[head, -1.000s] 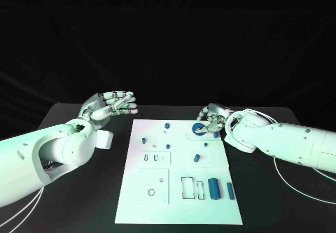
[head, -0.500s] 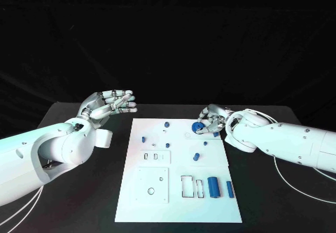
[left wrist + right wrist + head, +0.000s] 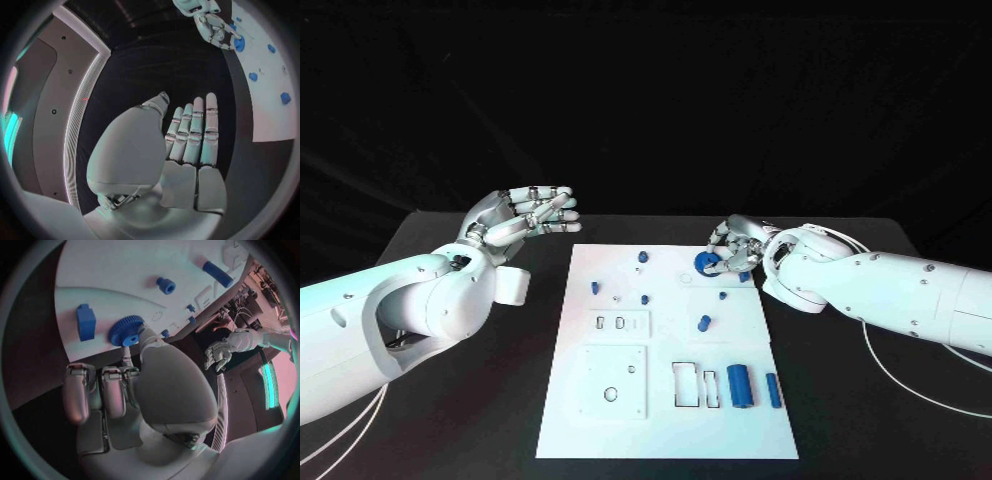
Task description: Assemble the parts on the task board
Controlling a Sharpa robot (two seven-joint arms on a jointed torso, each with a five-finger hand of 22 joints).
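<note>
The white task board [image 3: 668,420] lies in the middle of the black table. My right hand [image 3: 740,250] is over the board's far right corner and pinches a blue gear [image 3: 710,263] between thumb and fingers. The right wrist view shows the gear [image 3: 127,330] just above the board, beside a blue block [image 3: 85,321] and a small blue peg [image 3: 165,285]. My left hand [image 3: 524,215] hovers off the board's far left corner, its fingers loosely bent and holding nothing. The left wrist view shows those fingers [image 3: 194,130] side by side, with the right hand [image 3: 215,27] and gear [image 3: 239,44] beyond.
Several small blue pegs [image 3: 648,298] stand on the board's far half. A thick blue cylinder [image 3: 740,387] and a thin blue bar [image 3: 773,391] lie near the right edge beside a rectangular slot [image 3: 689,385]. Bare black table [image 3: 473,420] flanks the board.
The right hand has shifted very slightly with the gear still in its pinch. The left hand stays where it was.
</note>
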